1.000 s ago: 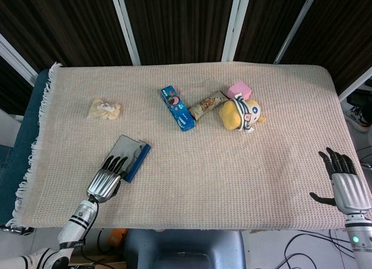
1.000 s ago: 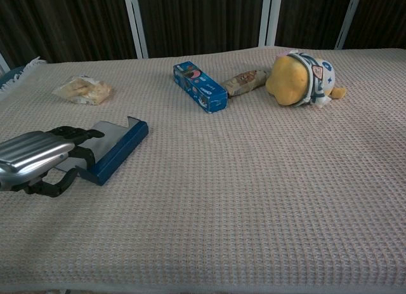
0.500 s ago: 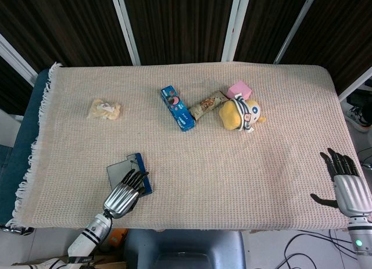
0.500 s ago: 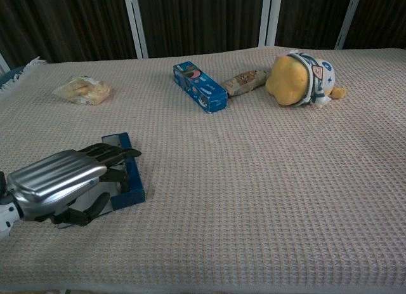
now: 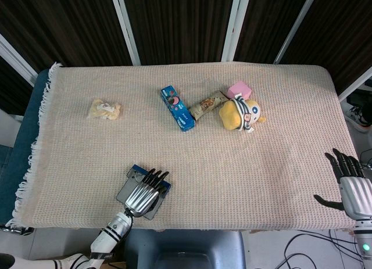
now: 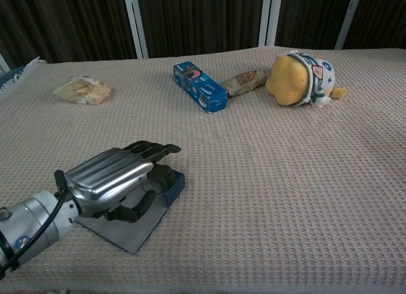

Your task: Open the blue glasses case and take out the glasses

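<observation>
1. The case [image 6: 166, 191] is lying flat near the front edge of the table [image 5: 273, 164], left of centre; a blue edge is showing at its far side and a grey flat face [image 5: 126, 194] toward the front.
2. The left hand [image 5: 142, 192] is resting palm-down on the case, its fingers [image 6: 152, 148] stretched over the blue edge; whether it is actually gripping the case, I cannot tell.
3. The table is wearing a beige waffle-weave cloth [image 6: 266, 180] with a fringe [image 5: 40, 124] hanging along its left side.
4. Dark slatted panels [image 5: 174, 25] with pale uprights are standing behind the table.
5. A blue rectangular box [image 5: 177, 108] is lying toward the back, touching a brown foil-like wrapper [image 5: 205, 105].
6. A yellow plush toy [image 5: 240, 114] is lying on its side just beside the wrapper, with a pink block [image 5: 239, 91] behind it.
7. A clear crinkled snack bag [image 5: 104, 110] is sitting well apart on the left.
8. The right hand [image 5: 350, 185] is hovering at the table's front right corner, fingers spread, holding nothing.
</observation>
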Controlling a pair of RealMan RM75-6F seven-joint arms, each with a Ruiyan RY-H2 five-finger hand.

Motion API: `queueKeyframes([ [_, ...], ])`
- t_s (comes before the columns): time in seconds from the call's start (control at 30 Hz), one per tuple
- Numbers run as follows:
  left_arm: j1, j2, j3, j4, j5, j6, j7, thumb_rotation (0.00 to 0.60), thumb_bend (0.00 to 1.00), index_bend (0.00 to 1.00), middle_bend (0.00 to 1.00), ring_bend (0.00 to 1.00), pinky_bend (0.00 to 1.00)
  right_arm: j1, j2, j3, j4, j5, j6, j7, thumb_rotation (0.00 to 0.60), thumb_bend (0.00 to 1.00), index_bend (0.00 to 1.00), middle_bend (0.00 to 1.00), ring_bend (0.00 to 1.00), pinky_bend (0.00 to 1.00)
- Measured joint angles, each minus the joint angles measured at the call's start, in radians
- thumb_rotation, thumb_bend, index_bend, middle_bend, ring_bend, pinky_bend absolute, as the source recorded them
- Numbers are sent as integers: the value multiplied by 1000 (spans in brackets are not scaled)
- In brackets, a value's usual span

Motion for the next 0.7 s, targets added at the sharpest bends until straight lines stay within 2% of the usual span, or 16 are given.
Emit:
queueKeyframes([
  [0.3, -47, -71, -78, 113, -73, -33, 60, 600, 630, 311, 0, 0, 0, -4, 5, 8, -2, 10, 4, 17, 600, 62, 0, 0, 0, 0],
  [0.47, -60, -73, -105, 121, -111, -40, 68, 600, 626, 297, 0, 0, 0, -12, 12, 13, 1, 13, 17, 30, 600, 61, 0, 0, 0, 0],
  [0.7, -29, -23, -85, 64, -49, 46, 16, 600, 469, 334, 20, 0, 6, -15, 14, 14, 3, 15, 18, 33, 600, 61, 0, 0, 0, 0],
])
